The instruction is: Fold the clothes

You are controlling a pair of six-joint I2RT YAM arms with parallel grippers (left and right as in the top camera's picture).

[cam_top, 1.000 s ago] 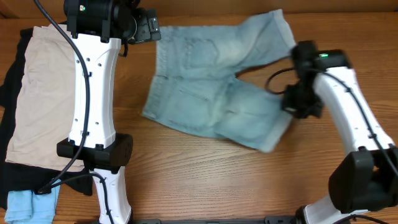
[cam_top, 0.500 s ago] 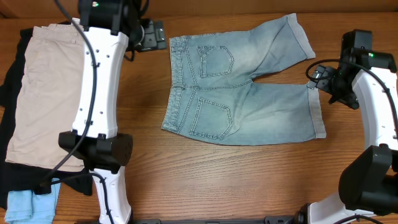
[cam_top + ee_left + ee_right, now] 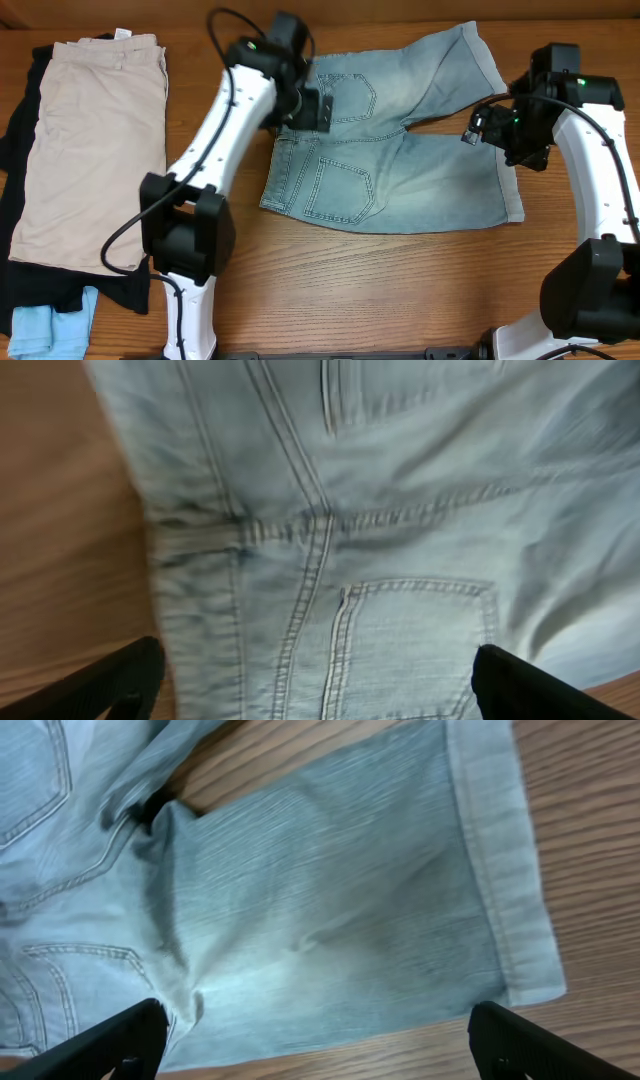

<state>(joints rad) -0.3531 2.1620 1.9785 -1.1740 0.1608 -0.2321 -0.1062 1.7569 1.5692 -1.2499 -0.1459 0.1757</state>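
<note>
The denim shorts point(image 3: 400, 190) lay spread flat in the middle of the tabletop point(image 3: 380, 300), back side up. The waistband point(image 3: 278, 150) was to the left and both legs pointed right. The upper leg slanted toward the far right corner, the lower leg ran straight, and a wedge of bare wood showed between them. Both back pockets point(image 3: 340, 185) faced up.

The left pincer point(image 3: 308, 106) hung over the waistband end, by the upper pocket. In the left wrist view its fingers point(image 3: 120, 680) stood far apart at the bottom corners, spread fully. Between them was only the centre seam and a pocket of the shorts below, and nothing was gripped. The tips did not touch the cloth.

The right pincer point(image 3: 488, 126) hung over the gap between the legs, near the lower leg's far edge. In the right wrist view its fingers point(image 3: 130, 1035) were likewise spread wide and held nothing. The lower leg and its stitched hem point(image 3: 500, 850) lay flat beneath.

At the left end of the tabletop, well apart from the denim, beige shorts point(image 3: 95, 150) lay flat on a black garment point(image 3: 15, 160) that showed around their edges. A light-blue piece point(image 3: 45, 332) sat at the near left corner, against the black cloth.
</note>
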